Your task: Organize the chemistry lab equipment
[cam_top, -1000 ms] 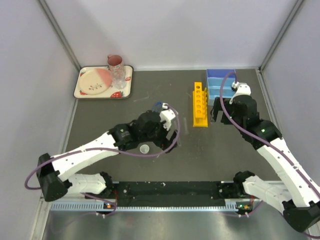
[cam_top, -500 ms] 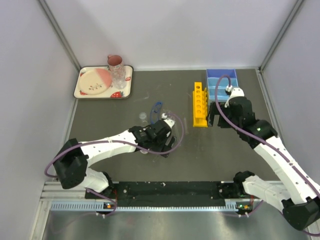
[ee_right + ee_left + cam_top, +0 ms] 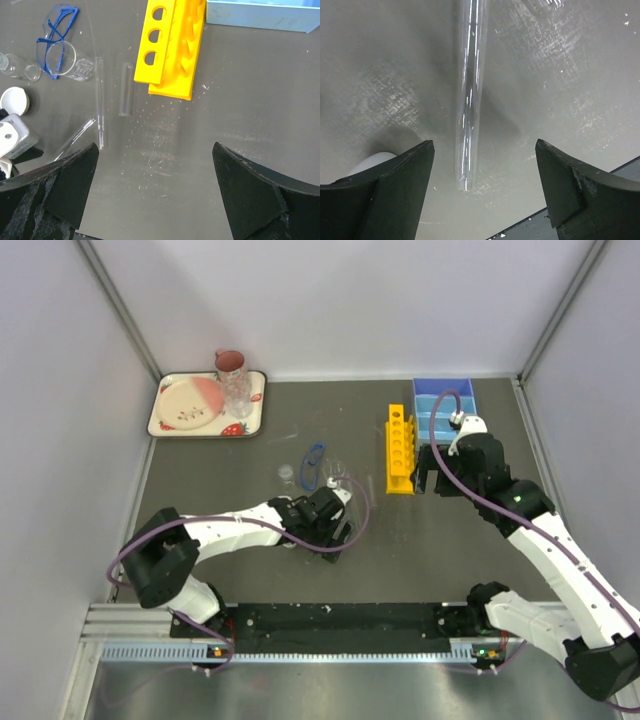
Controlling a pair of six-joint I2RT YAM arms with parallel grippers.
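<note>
Your left arm has dropped and stretched low across the table point(image 3: 200, 480) since a second ago, uncovering the blue-rimmed goggles point(image 3: 313, 465) it had been hanging over. The left gripper point(image 3: 484, 160) sits just above the surface with its fingers spread. A thin glass tube point(image 3: 469, 90) lies flat between them, rounded end nearest the camera, touching neither finger. A pale rounded edge point(image 3: 370, 162) peeks from behind the finger on the left of that wrist view. It is probably one of the small white round dishes, though too little shows to be sure.

Your right arm has shifted slightly toward the yellow holed tube rack point(image 3: 400, 448). The right gripper point(image 3: 155, 170) is wide open, holds nothing and hovers over bare table just beside the rack's near end. The blue divided tray point(image 3: 443, 400) sits at the back right, just beyond the rack.

From the right wrist you can see a long glass tube point(image 3: 100, 100) and a short glass tube point(image 3: 126, 90) lying side by side near the rack. A small clear beaker point(image 3: 80, 67) is just beside the goggles, and a white dish point(image 3: 15, 99) lies farther left.

The cream strawberry-patterned tray point(image 3: 170, 427), pink mug point(image 3: 231, 363) and clear tumbler point(image 3: 237, 395) stand in the far left corner, well apart.
</note>
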